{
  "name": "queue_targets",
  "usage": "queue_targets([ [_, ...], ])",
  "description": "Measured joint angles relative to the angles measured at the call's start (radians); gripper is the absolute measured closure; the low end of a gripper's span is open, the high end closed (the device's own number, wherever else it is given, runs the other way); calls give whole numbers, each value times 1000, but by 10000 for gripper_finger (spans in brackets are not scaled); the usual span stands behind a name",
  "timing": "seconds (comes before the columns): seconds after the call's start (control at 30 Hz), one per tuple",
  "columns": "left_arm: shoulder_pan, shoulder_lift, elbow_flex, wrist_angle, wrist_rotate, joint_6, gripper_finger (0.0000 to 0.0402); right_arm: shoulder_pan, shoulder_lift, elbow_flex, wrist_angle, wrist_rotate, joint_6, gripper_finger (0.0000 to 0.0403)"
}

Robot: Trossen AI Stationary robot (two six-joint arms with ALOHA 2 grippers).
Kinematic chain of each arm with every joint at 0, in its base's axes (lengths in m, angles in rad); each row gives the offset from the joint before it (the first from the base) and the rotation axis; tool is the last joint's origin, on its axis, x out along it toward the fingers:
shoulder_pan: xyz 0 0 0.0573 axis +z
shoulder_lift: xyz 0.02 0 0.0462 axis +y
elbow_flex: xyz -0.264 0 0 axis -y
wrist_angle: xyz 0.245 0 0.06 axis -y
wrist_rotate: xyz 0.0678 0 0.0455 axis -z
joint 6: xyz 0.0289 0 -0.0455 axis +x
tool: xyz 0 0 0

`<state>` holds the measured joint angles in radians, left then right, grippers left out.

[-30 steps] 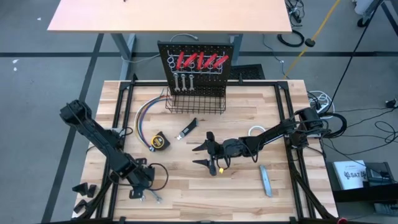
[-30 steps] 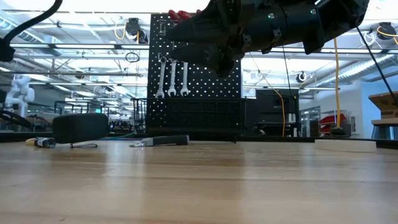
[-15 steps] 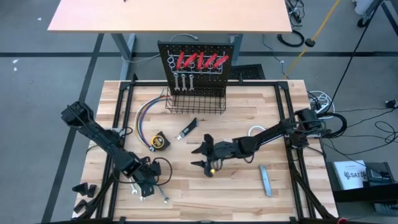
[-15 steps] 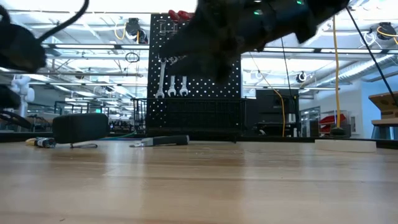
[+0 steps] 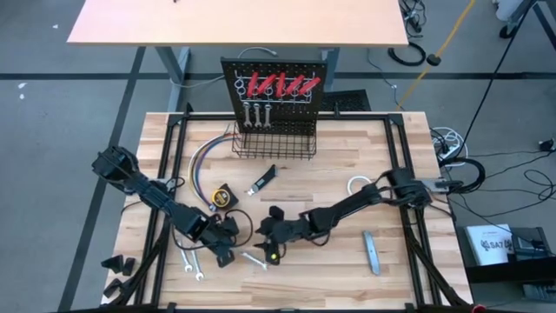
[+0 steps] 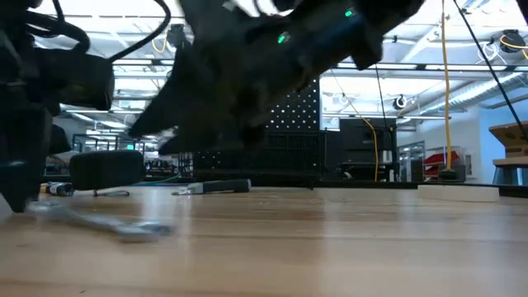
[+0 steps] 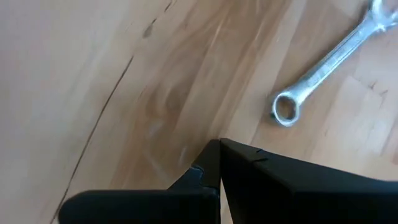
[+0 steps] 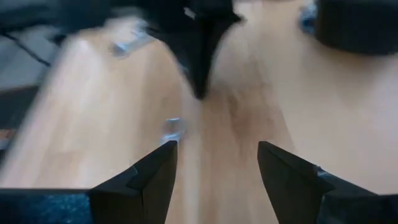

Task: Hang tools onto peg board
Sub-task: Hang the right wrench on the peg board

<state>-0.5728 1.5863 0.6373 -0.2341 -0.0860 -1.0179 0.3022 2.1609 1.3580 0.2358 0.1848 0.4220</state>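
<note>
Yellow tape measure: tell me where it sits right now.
In the high view the yellow tape measure lies on the wooden table, left of centre, in front of the wire basket, between the coloured wires and the black-handled knife.

A tan desk (image 5: pixel 234 22) is standing beyond the wooden table (image 5: pixel 347 148) on grey floor (image 5: pixel 52 130). Ceiling lights (image 6: pixel 462 58) are illuminating the open hall behind.
</note>
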Motion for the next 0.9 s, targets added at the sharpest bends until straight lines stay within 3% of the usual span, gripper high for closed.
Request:
queue_targets([
  [0.17,8,-8,-5,21,-5,16,395,-9,76,125,-177,25,-44,188],
  [0.37,4,-44,-11,64,-34,206,395,5,90,142,-216,30,-92,188],
  [0.57,-20,-81,-9,305,-97,429,395,26,65,143,-224,25,-120,188],
  [0.9,-25,3,-10,390,29,452,396,59,65,142,-232,31,-94,188],
])
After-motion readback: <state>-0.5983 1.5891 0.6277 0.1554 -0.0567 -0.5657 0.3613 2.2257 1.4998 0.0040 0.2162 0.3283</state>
